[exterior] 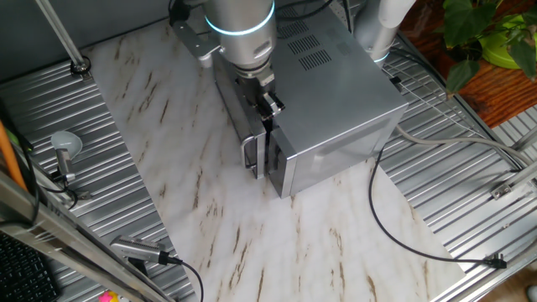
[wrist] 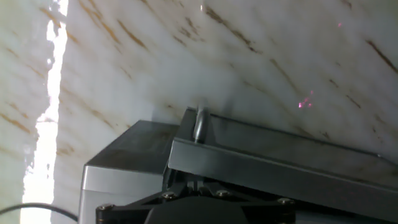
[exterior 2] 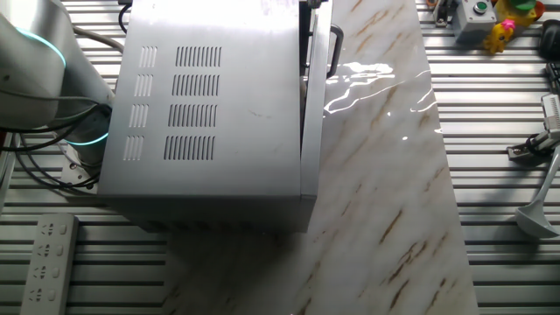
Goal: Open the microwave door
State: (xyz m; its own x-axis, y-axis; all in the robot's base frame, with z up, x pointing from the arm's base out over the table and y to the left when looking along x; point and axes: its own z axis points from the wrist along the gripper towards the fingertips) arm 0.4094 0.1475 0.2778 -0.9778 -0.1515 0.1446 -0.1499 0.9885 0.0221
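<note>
The microwave [exterior: 336,109] is a large silver box with vent slots on its top [exterior 2: 210,105]. The microwave door [exterior: 237,117] is a dark panel with a silver bar handle [exterior: 249,157], and it stands slightly ajar with a narrow gap to the body. My gripper [exterior: 268,104] reaches down onto the door's top edge, at the gap between door and body. In the hand view the door's top edge [wrist: 280,168] and handle [wrist: 200,124] lie just ahead of the gripper base [wrist: 186,208]. The jaws are closed.
A marble-patterned board [exterior: 210,226] lies in front of the door. A black cable [exterior: 394,235] curves over it at the right. A power strip [exterior 2: 48,262], a button box [exterior 2: 477,17] and tools [exterior 2: 534,144] lie on the slatted metal table.
</note>
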